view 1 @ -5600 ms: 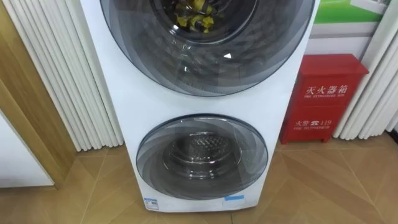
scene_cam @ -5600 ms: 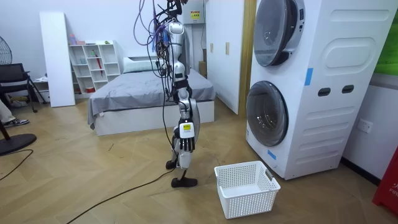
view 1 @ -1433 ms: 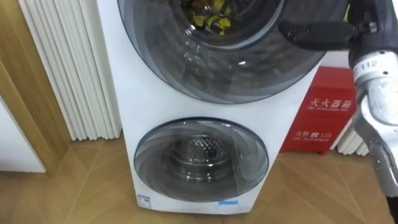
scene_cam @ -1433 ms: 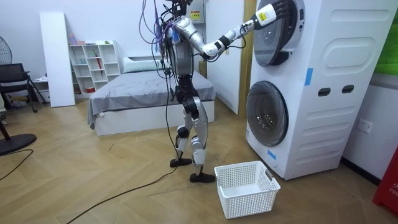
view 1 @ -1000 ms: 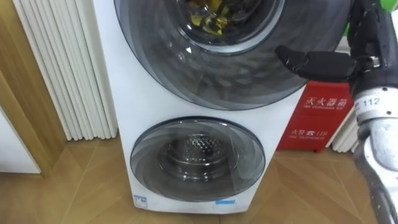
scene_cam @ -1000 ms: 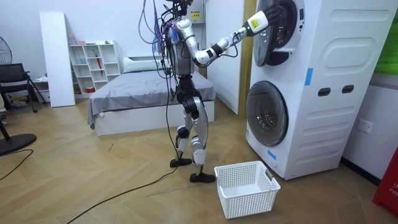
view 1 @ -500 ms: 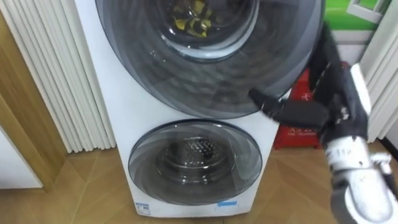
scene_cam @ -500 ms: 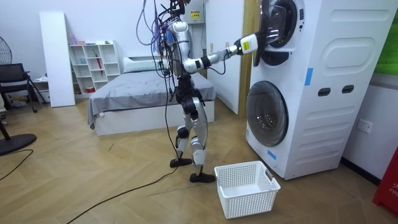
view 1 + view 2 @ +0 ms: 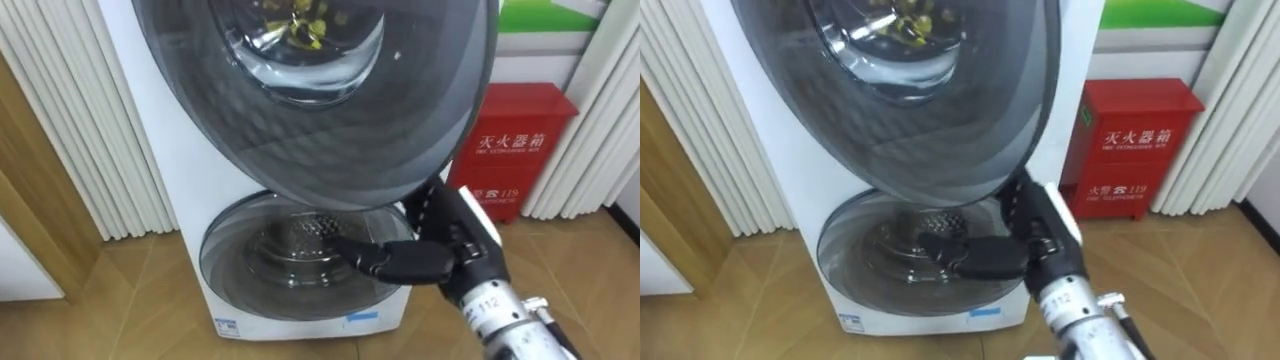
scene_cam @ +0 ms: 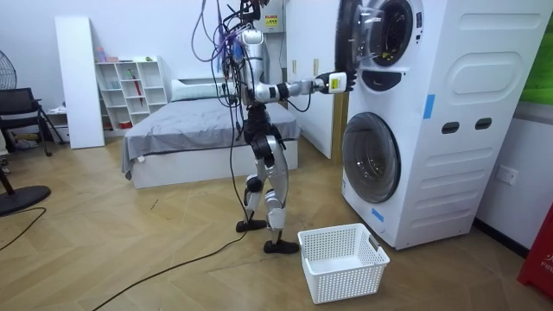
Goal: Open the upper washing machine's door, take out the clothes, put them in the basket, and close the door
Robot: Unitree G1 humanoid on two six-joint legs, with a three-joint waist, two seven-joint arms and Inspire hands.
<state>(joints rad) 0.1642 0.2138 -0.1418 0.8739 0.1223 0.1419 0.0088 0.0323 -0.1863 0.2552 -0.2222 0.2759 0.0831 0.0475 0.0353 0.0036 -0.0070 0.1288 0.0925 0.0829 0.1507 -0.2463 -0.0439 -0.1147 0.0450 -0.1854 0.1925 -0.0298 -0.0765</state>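
1. Far left: white slatted panels (image 9: 70, 110) stand upright against the wall, above a wood floor (image 9: 100, 320).
2. Next is the white stacked washing machine (image 9: 165, 170), two round doors one above the other. In the room view the robot stands upright before it, facing it, one arm stretched level toward the top door. A bed (image 10: 199, 130) lies behind the robot.
3. The upper door (image 9: 330, 140) stands ajar, tilted out from the machine front toward the head camera. Its free rim is on the robot's right.
4. The clothes (image 9: 295, 18) are inside the upper drum, seen through that door's glass at the top edge of the eye views. They make a crumpled yellow and dark clump, cut off by the frame. What shows is a little wider than tall, with no clear long axis or pointing direction.
5. The lower door (image 9: 270, 280) is closed, with a bare metal drum behind its glass.
6. The right hand (image 9: 400, 262) comes in from the lower right, just under the upper door's lower right rim and in front of the lower door. Its dark length points toward the robot's left, roughly level. Part of it rises to the rim; I cannot tell whether it clasps the rim.
7. Right of the machine, a red cabinet (image 9: 515, 150) sits on the floor against the wall.
8. Room view: a white basket (image 10: 341, 259) sits on the floor near the machine's base, just beside the robot's feet.
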